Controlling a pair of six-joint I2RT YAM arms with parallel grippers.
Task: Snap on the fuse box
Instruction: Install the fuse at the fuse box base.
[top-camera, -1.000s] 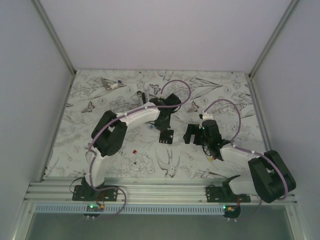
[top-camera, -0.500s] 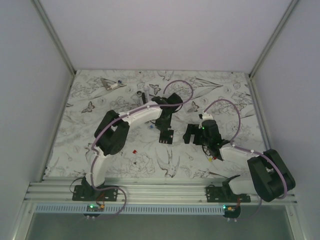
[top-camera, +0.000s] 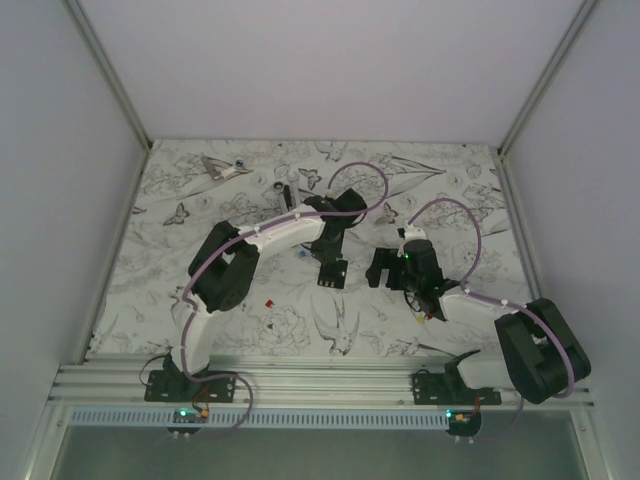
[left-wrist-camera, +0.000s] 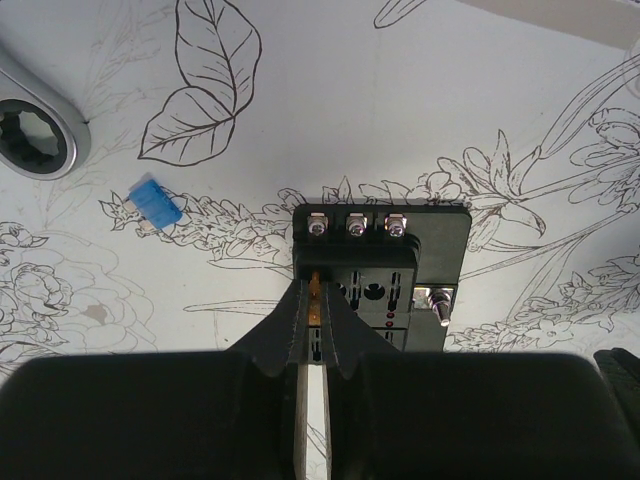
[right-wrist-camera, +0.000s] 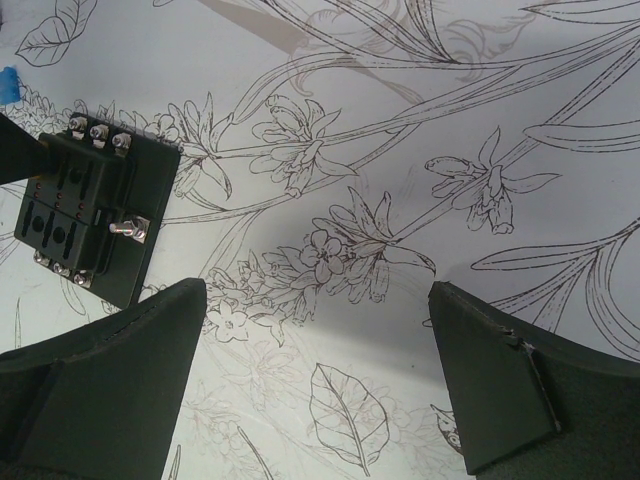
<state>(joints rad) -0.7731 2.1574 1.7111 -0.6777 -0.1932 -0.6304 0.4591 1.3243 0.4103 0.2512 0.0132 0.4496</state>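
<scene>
Flower-printed counter carries the fuse box, which lies flat near its middle. Right fingers stand wide and empty just beside the box. Left fingers are pinched narrow on a thin amber piece, seemingly a fuse, right over the slots. The slots look mostly unfilled and a blue fuse lies loose, so much work seems left.

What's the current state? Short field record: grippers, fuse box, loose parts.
left gripper: shut on a small orange piece, tips over the fuse box slots
right gripper: open, empty, above the table beside the box
fuse box: lying flat, slotted face up
loose parts: blue fuse and red piece on the table, both apart from the box
other: wrench ring at the left edge of the left wrist view
</scene>
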